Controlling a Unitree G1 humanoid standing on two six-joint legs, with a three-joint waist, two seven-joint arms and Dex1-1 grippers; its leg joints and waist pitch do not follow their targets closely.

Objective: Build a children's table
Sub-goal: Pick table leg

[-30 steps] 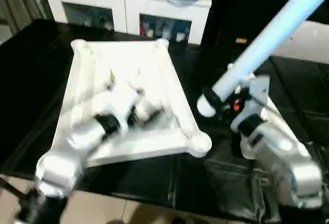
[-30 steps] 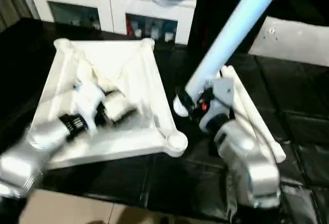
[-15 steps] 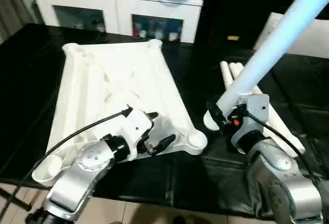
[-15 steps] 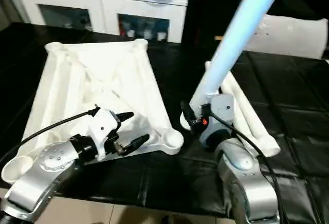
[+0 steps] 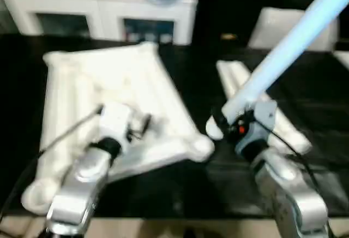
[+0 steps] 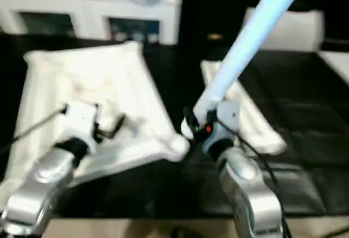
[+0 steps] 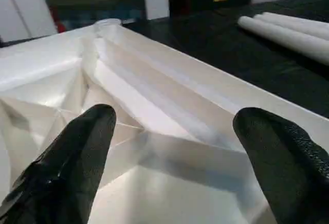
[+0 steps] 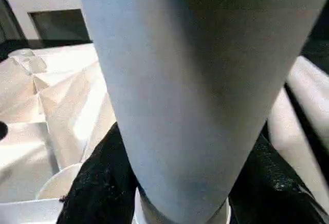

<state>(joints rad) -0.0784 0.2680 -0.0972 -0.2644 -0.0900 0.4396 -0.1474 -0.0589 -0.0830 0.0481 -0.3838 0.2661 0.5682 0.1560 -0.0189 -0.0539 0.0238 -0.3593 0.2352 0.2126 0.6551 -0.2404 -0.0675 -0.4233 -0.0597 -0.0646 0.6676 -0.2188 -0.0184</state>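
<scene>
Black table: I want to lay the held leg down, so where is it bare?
Bare black table lies between the tabletop and the spare legs, and along the near edge. The spare legs crowd the right.

My count at the table

I see one tabletop (image 5: 109, 85), ribbed side up, and one leg (image 5: 283, 47) in my right gripper (image 5: 229, 126). More legs (image 5: 256, 104) lie together on the black surface; I make out two side by side, but cannot tell if a third is there. I have two grippers; the left gripper (image 7: 175, 147) holds nothing.
</scene>
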